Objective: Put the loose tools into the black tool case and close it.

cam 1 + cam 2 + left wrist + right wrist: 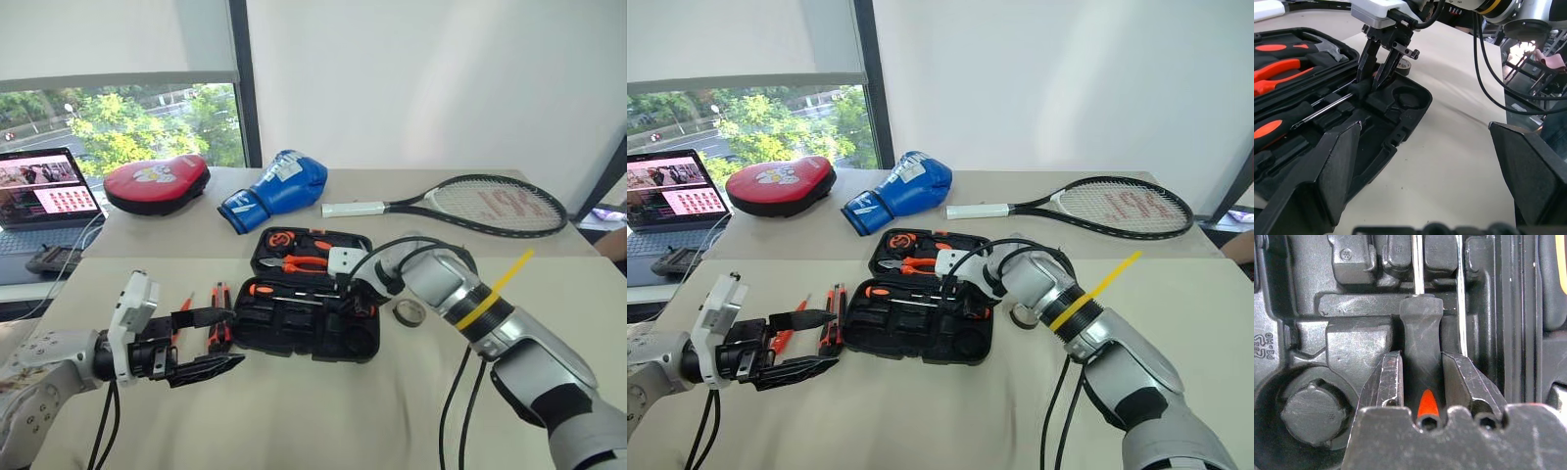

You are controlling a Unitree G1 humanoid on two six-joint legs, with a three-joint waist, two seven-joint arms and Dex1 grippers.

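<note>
While my left gripper (201, 343) hangs spread wide and empty near the table's (323, 411) front-left edge, my right gripper (1422, 377) is pinching a black-handled screwdriver (1421, 333) down into a slot of the open black tool case (323, 338), mid-table. I'd say we're partway: the thin orange screwdriver (184, 311) and utility knife (220, 323) lie loose just left of the case, the tape roll (410, 312) just right, lid unclosed. Pad (157, 183), glove (274, 188) and racket (470, 204) sit farther back, out of the way.

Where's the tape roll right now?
The tape roll lies flat on the table, just off the right end of the open black tool case, under the right arm, as the head views show.
</note>
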